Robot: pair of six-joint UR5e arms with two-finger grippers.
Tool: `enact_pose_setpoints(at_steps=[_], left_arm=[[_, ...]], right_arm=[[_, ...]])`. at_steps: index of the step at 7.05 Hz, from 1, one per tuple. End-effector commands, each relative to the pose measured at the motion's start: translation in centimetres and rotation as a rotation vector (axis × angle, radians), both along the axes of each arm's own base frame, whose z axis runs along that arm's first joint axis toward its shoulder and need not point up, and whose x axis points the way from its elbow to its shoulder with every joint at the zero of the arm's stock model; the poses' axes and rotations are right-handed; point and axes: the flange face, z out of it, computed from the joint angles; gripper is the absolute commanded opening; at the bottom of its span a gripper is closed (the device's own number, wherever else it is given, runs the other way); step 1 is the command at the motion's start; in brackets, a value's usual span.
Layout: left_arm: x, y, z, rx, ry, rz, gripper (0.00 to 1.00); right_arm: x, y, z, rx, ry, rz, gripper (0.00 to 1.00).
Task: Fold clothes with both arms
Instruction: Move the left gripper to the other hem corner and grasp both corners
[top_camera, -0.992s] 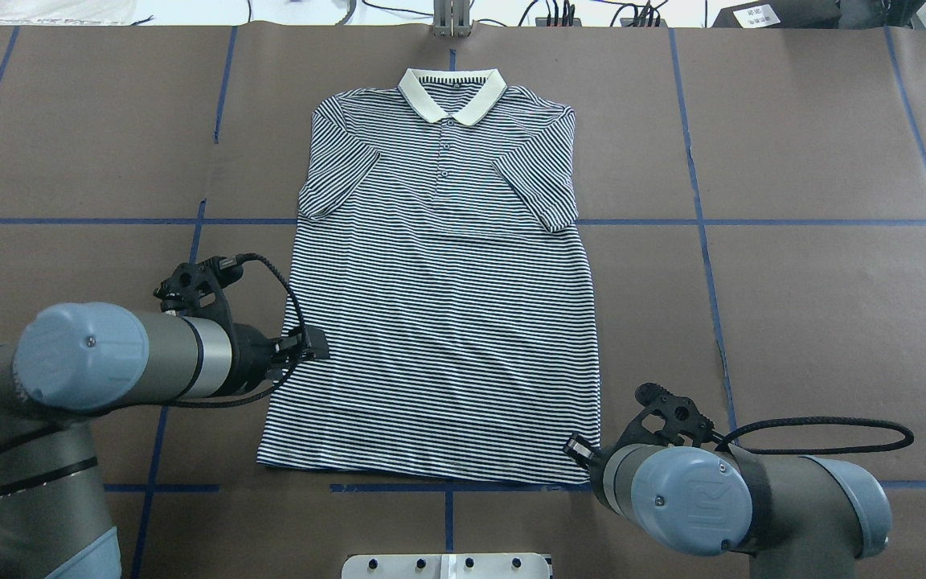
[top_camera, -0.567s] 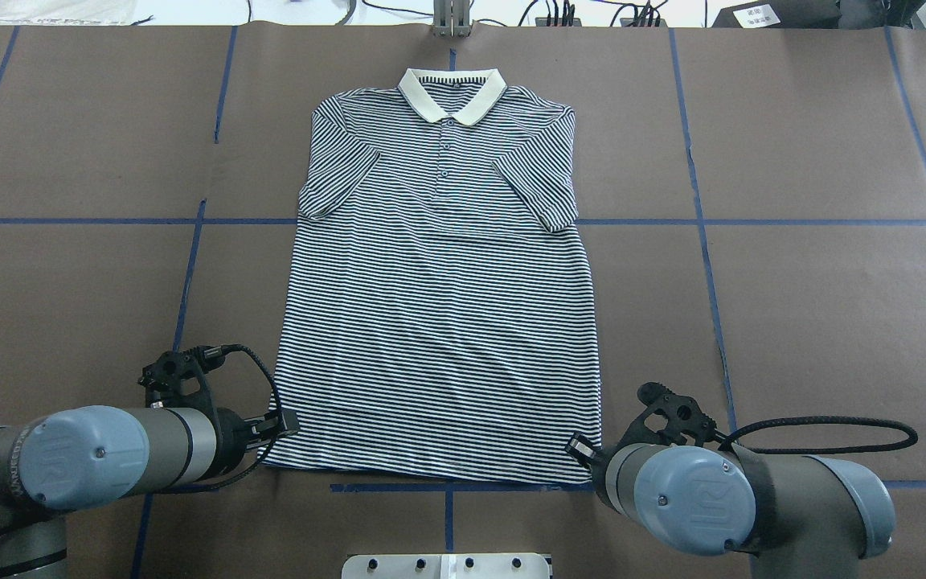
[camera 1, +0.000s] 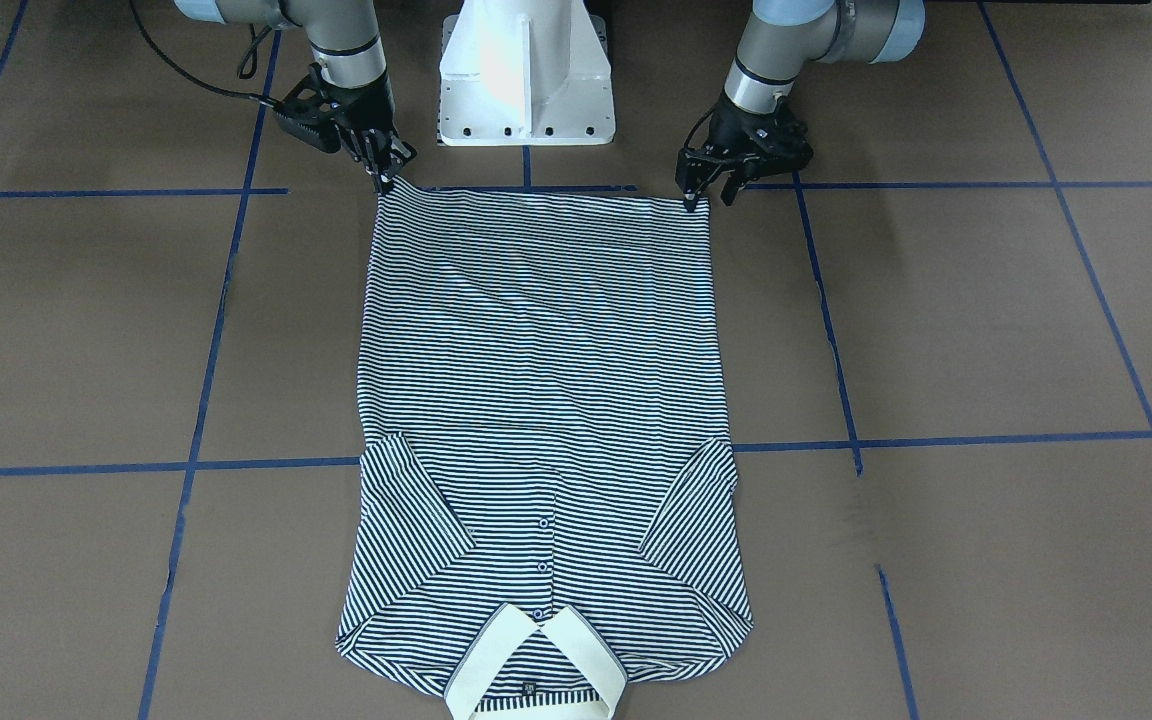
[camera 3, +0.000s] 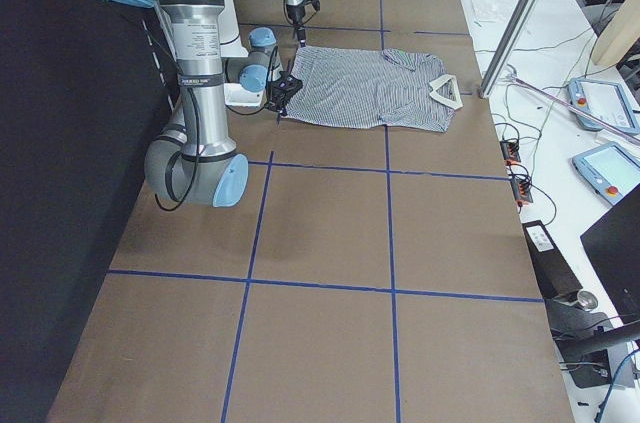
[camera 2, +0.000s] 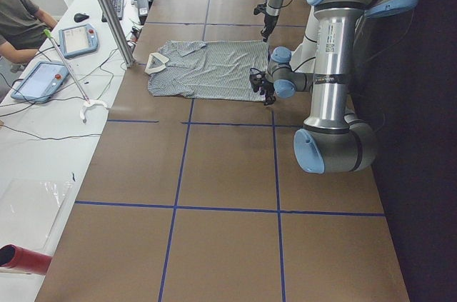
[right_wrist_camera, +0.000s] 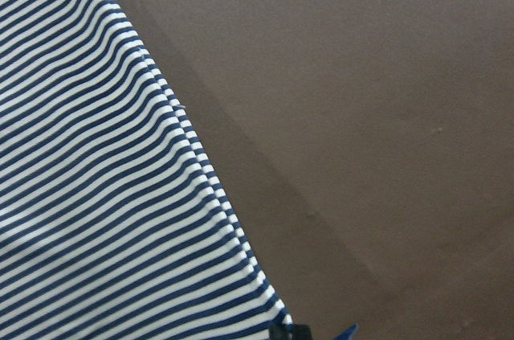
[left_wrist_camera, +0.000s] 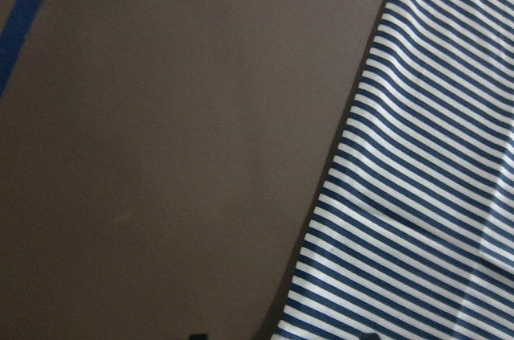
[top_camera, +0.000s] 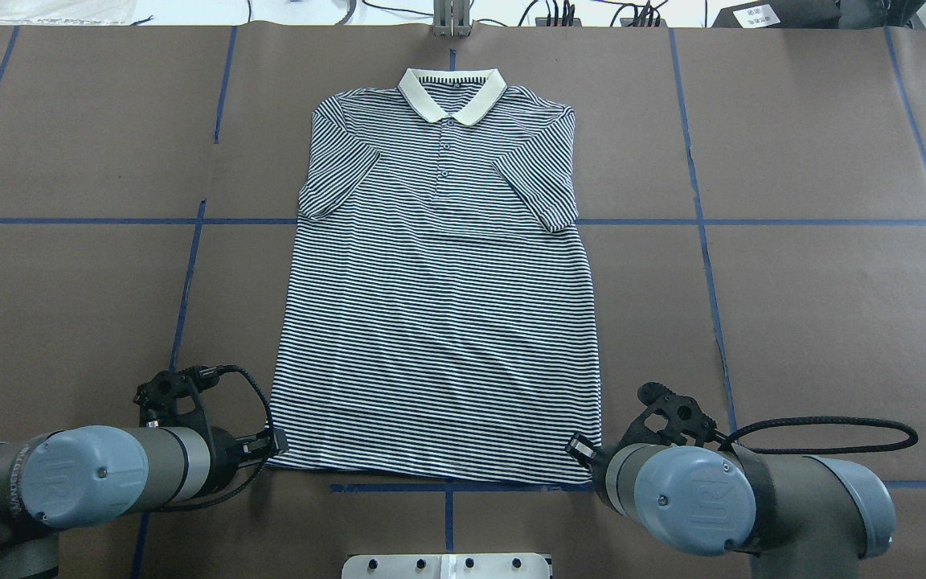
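Note:
The striped polo shirt (top_camera: 439, 322) lies flat and face up, its cream collar (top_camera: 452, 92) far from me and both sleeves folded in. My left gripper (top_camera: 276, 442) is open at the hem's near left corner, also in the front view (camera 1: 708, 198). In the left wrist view the shirt's side edge (left_wrist_camera: 418, 195) runs between the jaws. My right gripper (top_camera: 577, 449) is at the hem's near right corner. In the front view (camera 1: 383, 183) its fingers meet on that corner. The right wrist view shows the striped cloth (right_wrist_camera: 104, 195) running to the fingertip.
The brown table cover carries blue tape lines (top_camera: 704, 221). The white pedestal (camera 1: 526, 70) stands just behind the hem. A metal post (top_camera: 451, 20) stands at the far edge beyond the collar. Teach pendants (camera 2: 75, 38) and a person sit beside the table.
My left arm has moved back along the shirt's left edge from mid-body to the hem corner. The right arm and the shirt have not moved.

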Motion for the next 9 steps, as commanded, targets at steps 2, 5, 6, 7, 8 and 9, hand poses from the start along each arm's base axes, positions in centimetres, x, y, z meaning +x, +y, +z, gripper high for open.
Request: enact_pose_setpoints(at_steps=[2, 5, 6, 7, 8, 9], left_arm=[[0.2, 0.2, -0.1, 0.000, 0.002, 0.003, 0.00], [-2.0, 0.8, -4.2, -0.001, 0.083, -0.004, 0.00], [-1.9, 4.4, -6.2, -0.063, 0.068, 0.027, 0.00], [-2.7, 8.0, -9.1, -0.127, 0.127, 0.038, 0.00], [-3.2, 9.4, -10.4, -0.150, 0.137, 0.050, 0.00], [-3.6, 9.4, -11.2, -0.152, 0.134, 0.049, 0.00]], right_arm=[[0.0, 0.1, -0.1, 0.000, -0.001, -0.001, 0.00], [0.5, 0.2, 0.1, 0.000, -0.002, -0.001, 0.00], [1.9, 2.0, -0.2, 0.006, -0.015, -0.028, 0.00], [3.8, 4.2, -0.3, 0.014, -0.025, -0.060, 0.00], [6.1, 5.6, -0.8, 0.021, -0.038, -0.084, 0.00], [7.0, 5.0, -1.6, 0.029, -0.056, -0.065, 0.00]])
